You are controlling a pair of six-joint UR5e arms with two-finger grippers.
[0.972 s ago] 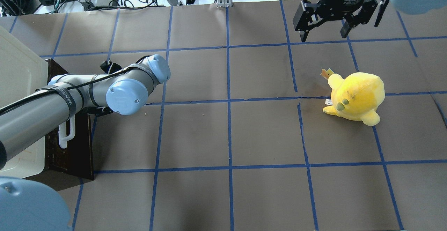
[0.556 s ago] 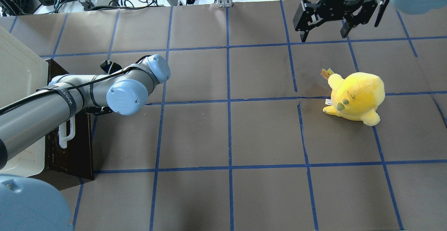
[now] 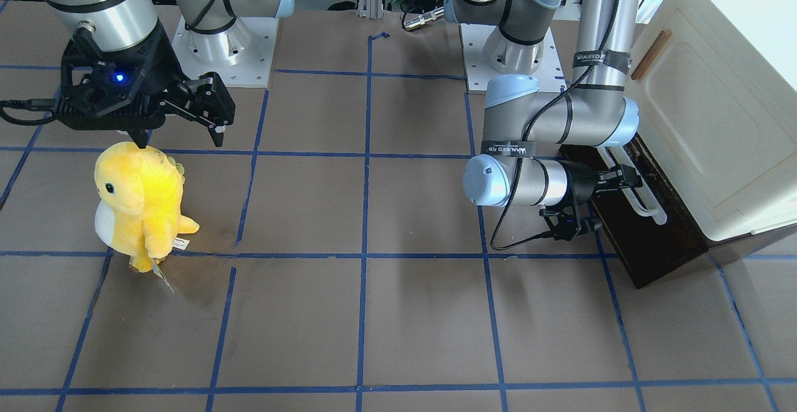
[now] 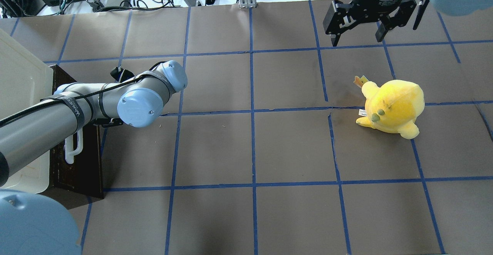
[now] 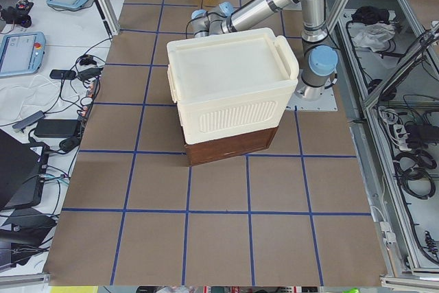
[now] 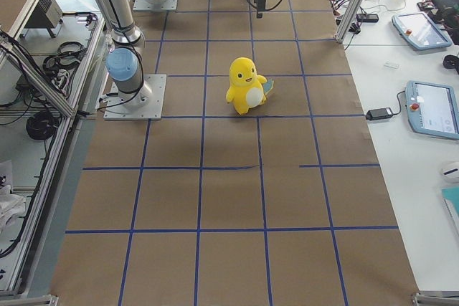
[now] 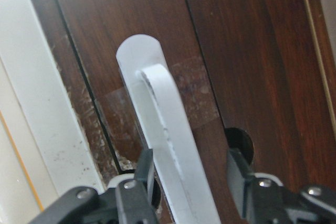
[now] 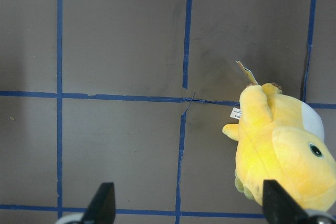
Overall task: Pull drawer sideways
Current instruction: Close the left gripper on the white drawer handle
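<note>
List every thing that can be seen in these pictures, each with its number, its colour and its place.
drawer: one, dark brown front, under the cream cabinet, at the table's end on the robot's left
handle: one, white bar, on the drawer front
cabinet: one, cream, on top of the drawer
small handle: one, brown, on the cabinet's panel
plush toy: one, yellow with white belly, upright on the table, on the robot's right
table: one, brown cover with blue tape grid
left claw: one, black, open, one finger on each side of the white handle
right claw: one, black, open and empty, in the air near the plush toy, not touching it
</note>
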